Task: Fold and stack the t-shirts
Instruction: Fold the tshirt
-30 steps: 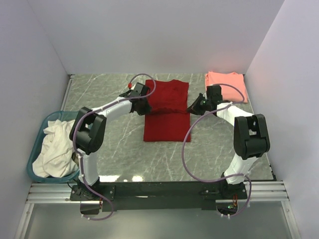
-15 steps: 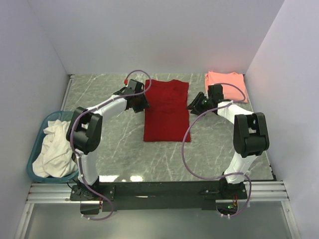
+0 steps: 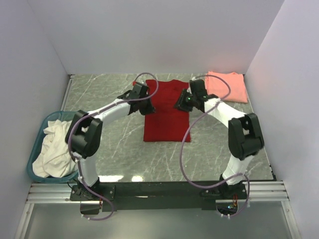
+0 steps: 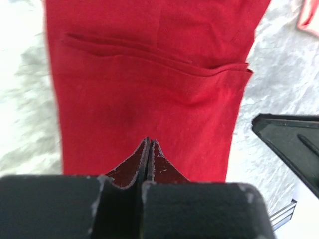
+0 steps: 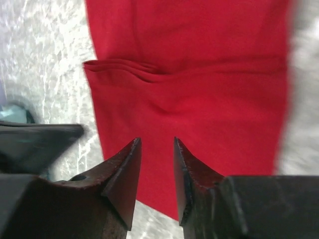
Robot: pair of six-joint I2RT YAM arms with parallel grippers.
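Left gripper [image 4: 148, 143] and right gripper [image 5: 155, 144] over red shirt [image 3: 167, 122].
I see left jaws pressed together and right jaws spread, each near one side edge. Bare table [image 3: 104, 94] borders the red shirt. The pink shirt [image 3: 227, 85] lies far right.

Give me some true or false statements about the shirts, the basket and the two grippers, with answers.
The red t-shirt lies flat on the table. True.
The left gripper is wide open. False: its fingers are shut.
The salmon-pink t-shirt is stacked on the red one. False: it lies apart, in the far right corner.
The basket holds white cloth. True.
The right gripper has a gap between its fingers. True.
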